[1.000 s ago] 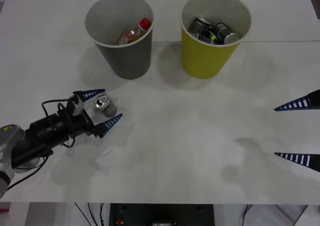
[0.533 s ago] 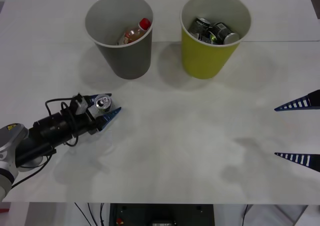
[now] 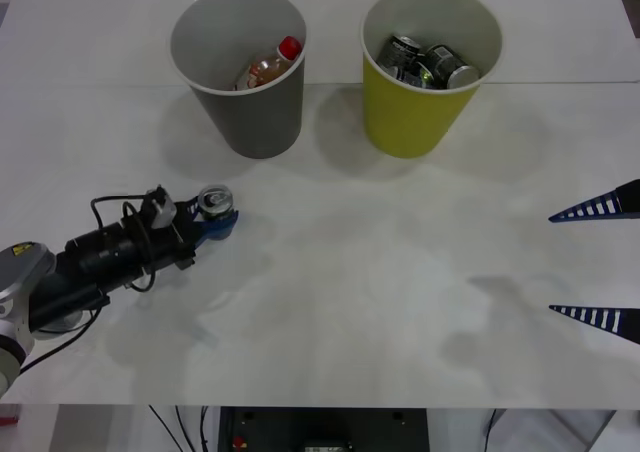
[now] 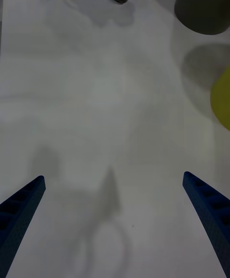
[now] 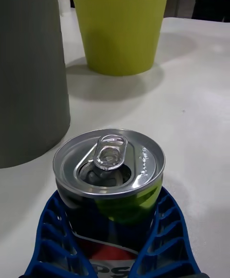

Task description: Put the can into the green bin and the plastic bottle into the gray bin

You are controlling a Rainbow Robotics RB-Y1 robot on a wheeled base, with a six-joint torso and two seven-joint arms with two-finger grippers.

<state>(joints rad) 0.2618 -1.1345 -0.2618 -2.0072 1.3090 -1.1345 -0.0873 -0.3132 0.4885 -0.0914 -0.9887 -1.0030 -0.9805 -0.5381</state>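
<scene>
On the white surface (image 3: 330, 272), toward its left side: left hand (image 3: 212, 215) clamped on the small dark aluminium can with a shiny silver pull-tab top (image 3: 214, 201), upright, blue ribbed fingers (image 5: 165, 232) hugging both sides. Beyond it, the large gray cup-shaped bin (image 3: 250, 112) holding a small clear plastic bottle with a red cap (image 3: 270, 65); beside that, the large yellow-green cup-shaped bin (image 3: 415, 117) with cans inside. At right edge, right hand (image 3: 600, 264), fingers spread apart, holding nothing.

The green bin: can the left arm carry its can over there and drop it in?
Probably yes. The left gripper has its fingers shut on the can, standing upright on the table. Bare table lies between it and the green bin; the gray bin stands off to one side.
</scene>
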